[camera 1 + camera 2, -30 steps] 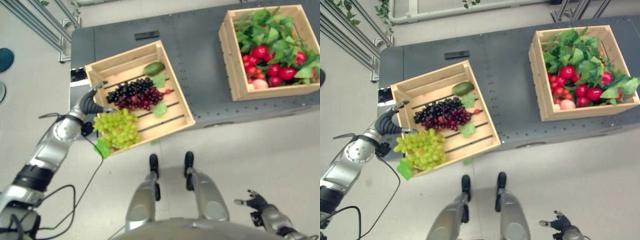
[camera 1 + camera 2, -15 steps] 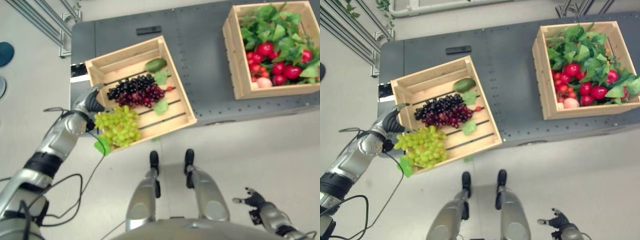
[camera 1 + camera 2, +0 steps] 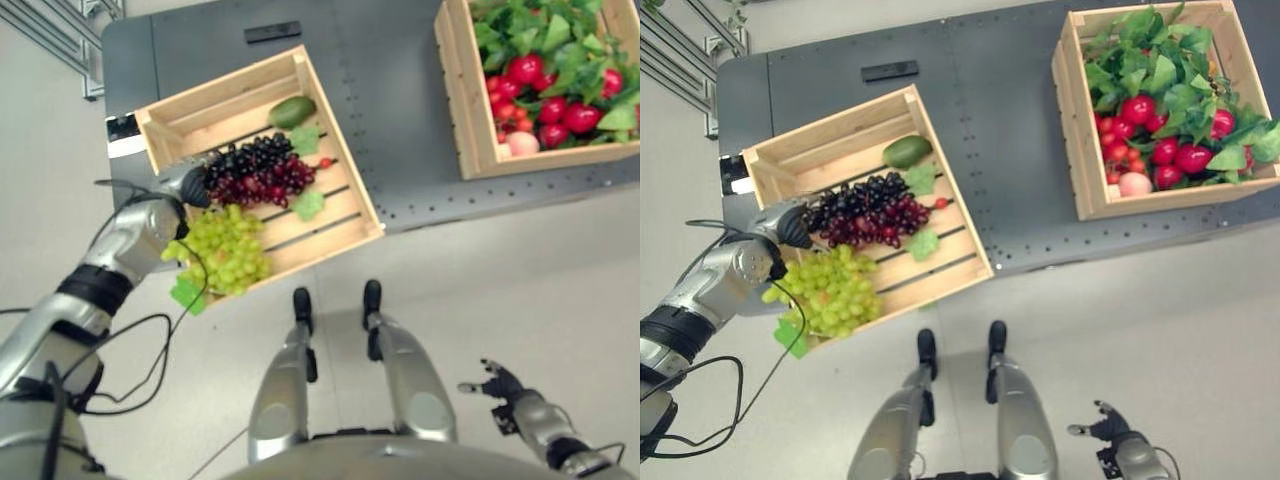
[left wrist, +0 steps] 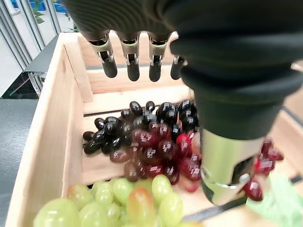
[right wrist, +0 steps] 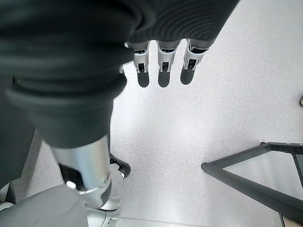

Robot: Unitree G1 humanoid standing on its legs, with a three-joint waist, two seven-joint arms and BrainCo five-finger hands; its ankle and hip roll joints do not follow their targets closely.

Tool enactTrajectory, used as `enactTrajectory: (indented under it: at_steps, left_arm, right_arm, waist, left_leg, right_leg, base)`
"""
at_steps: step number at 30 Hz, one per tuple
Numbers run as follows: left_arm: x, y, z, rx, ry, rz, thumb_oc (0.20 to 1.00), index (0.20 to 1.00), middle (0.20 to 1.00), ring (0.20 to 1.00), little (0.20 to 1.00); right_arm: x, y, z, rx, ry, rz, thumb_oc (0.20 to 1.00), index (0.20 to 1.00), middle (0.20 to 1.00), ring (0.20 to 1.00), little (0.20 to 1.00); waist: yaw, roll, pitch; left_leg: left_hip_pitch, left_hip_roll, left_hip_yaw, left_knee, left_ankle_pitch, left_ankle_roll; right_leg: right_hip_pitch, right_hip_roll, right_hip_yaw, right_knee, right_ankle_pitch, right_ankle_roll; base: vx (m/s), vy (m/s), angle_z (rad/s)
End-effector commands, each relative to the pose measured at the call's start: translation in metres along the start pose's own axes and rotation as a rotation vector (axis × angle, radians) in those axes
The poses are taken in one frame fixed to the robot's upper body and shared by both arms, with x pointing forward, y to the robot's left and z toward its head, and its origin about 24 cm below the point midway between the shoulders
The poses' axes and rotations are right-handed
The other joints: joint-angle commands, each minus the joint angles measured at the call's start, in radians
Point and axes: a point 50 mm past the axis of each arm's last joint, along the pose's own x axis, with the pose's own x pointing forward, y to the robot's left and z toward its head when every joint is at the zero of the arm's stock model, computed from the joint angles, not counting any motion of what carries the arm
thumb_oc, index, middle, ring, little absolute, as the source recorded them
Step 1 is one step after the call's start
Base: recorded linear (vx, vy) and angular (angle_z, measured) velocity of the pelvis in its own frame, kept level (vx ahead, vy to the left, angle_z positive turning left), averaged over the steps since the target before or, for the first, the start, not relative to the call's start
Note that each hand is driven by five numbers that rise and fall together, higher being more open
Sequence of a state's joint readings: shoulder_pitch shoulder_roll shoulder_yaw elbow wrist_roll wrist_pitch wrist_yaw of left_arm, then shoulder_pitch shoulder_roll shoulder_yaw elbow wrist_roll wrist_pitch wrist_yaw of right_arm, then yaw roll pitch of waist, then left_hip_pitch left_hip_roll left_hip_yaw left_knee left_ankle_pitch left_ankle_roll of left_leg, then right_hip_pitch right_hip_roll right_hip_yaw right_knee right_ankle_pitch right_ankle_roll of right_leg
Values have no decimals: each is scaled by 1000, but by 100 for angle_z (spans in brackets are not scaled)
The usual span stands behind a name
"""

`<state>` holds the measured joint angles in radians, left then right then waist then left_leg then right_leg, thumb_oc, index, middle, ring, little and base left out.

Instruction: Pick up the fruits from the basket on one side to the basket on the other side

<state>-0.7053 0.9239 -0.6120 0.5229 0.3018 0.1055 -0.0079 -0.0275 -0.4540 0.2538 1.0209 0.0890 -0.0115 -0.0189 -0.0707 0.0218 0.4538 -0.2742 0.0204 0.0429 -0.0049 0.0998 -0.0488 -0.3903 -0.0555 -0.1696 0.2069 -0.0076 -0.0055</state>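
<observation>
A wooden crate [image 3: 341, 160] on the dark table's left end holds a dark purple grape bunch [image 3: 260, 172], a green grape bunch [image 3: 226, 250] at its near corner and a green avocado-like fruit [image 3: 292, 111]. My left hand [image 3: 184, 186] hovers open over the crate's left side, just above the purple grapes [image 4: 151, 142], holding nothing; its fingers [image 4: 132, 56] are straight. A second crate [image 3: 455, 95] at the right is full of red fruits [image 3: 550, 105] and green leaves. My right hand [image 3: 500, 385] hangs low over the floor, open and idle.
A small black bar [image 3: 272, 31] lies on the grey table [image 3: 400, 90] behind the left crate. Loose green leaves [image 3: 308, 204] lie in that crate, and one [image 3: 187, 294] hangs over its near edge. Metal rails [image 3: 50, 30] stand at the far left.
My left hand has moved down over the crate's left side, above the purple grapes. The camera view has shifted down and right. The right hand stays idle.
</observation>
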Motion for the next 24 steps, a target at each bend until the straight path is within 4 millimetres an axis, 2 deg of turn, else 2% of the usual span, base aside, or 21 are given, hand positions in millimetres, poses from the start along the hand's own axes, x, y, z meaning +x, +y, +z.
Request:
enactTrajectory:
  at_steps: [1, 7, 11, 19, 24]
  left_arm:
    - [2, 26, -10, 71, 50, 73, 1000, 1000, 1000, 1000, 1000]
    - [3, 21, -7, 88, 45, 35, 1000, 1000, 1000, 1000, 1000]
    - [0, 19, -10, 69, 64, -56, 1000, 1000, 1000, 1000, 1000]
    - [-7, 44, -12, 148, 57, -50, 1000, 1000, 1000, 1000, 1000]
    - [-10, 43, -18, 168, 76, -59, 1000, 1000, 1000, 1000, 1000]
  right_arm:
    - [-5, -8, -12, -69, 26, 1, 1000, 1000, 1000, 1000, 1000]
    - [-5, -9, -12, -72, 31, -3, 1000, 1000, 1000, 1000, 1000]
    - [-5, -13, -14, -87, 46, 4, 1000, 1000, 1000, 1000, 1000]
    - [-5, -6, -14, -99, 53, 51, 1000, 1000, 1000, 1000, 1000]
    - [-4, -3, -14, -98, 59, 68, 1000, 1000, 1000, 1000, 1000]
  waist:
    - [-29, -24, -21]
    - [-28, -18, -19]
    - [-27, -9, -23]
    - [-19, -1, -21]
    - [-16, 2, -16]
  left_leg:
    - [-46, -69, 20, 114, -70, 52]
    - [-53, -72, 18, 127, -77, 53]
    - [-60, -75, 19, 145, -88, 55]
    - [-70, -76, 13, 154, -90, 54]
    - [-74, -77, 11, 158, -90, 55]
  right_leg:
    - [1, 5, 17, 19, -1, 77]
    - [-7, 2, 18, 30, -4, 76]
    - [-10, 1, 20, 34, -3, 76]
    - [-14, -3, 16, 37, 0, 76]
    - [-17, -2, 17, 41, -1, 76]
  base:
    - [0, 0, 0]
    - [0, 0, 0]
    - [0, 0, 0]
    - [0, 0, 0]
    - [-1, -1, 1]
